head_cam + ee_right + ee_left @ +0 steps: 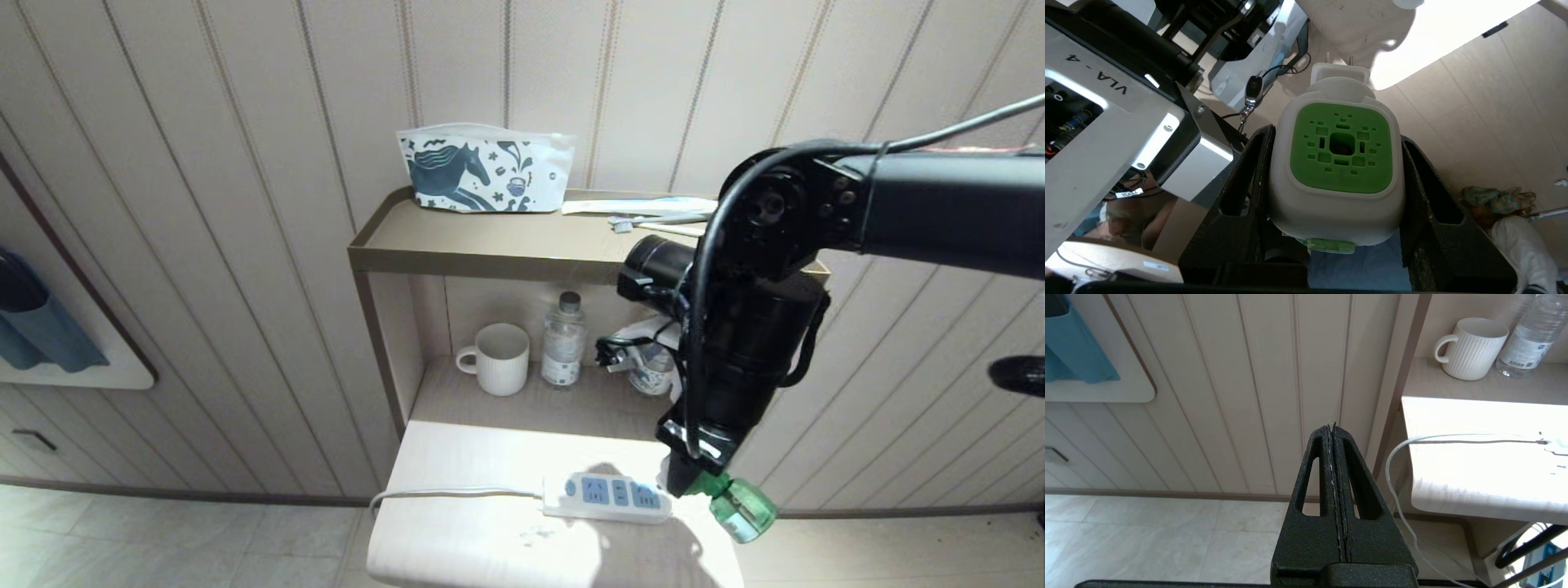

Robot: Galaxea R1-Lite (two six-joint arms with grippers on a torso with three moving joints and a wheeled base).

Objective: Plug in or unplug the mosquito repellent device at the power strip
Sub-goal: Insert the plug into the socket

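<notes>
Striped wall panelling is backing a low white table and a brown shelf unit standing behind it. Sunlight is falling across the tabletop.

Right gripper: fingers are standing partly apart and clamping the device by its white sides. One finger is pressing each flank. The green vented face is sitting between the fingers, facing the wrist camera; the two bare plug prongs are pointing away beyond the fingertips, touching nothing. In the head view the gripper is hanging below the arm with the device and its green bottle sticking out beyond the fingertips, off the table's right edge.

Strip: lying flat on the table, just beside the right fingers, apart from the device. Its cord is running away from the fingers to the table's left edge and dropping over it.

Left gripper: fingers are pressing fully together, gripping nothing, pointing at the wall, with the table edge and cord off to one side.

Shelf: a mug and a bottle are standing behind the strip, well apart from both grippers. A printed pouch is sitting on top.
</notes>
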